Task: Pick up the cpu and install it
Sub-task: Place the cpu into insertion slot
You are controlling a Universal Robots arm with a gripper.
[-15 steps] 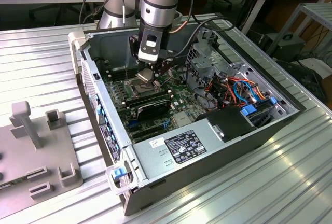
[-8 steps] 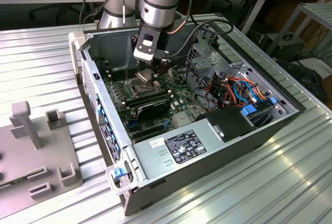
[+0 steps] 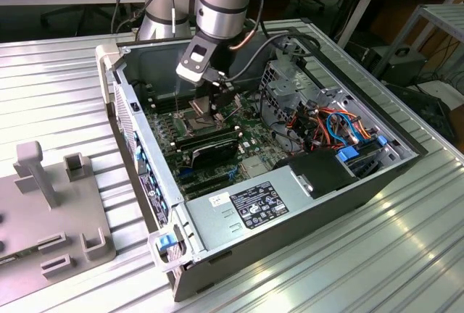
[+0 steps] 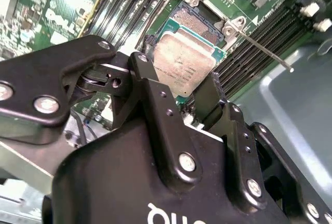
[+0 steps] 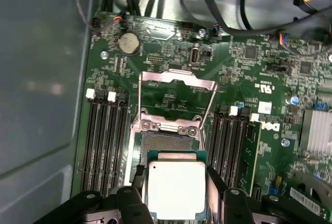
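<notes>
My gripper is clenched on the cpu, one finger on each of two opposite edges, metal top facing up. In both wrist views the cpu covers one edge of the open socket, mid motherboard, in the computer case. Socket frame is swung open. Contact with the socket: cannot tell.

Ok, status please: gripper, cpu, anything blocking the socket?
Gripper shut on cpu. It hangs just over the open socket, not seated. Socket frame flipped back, nothing blocking.
</notes>
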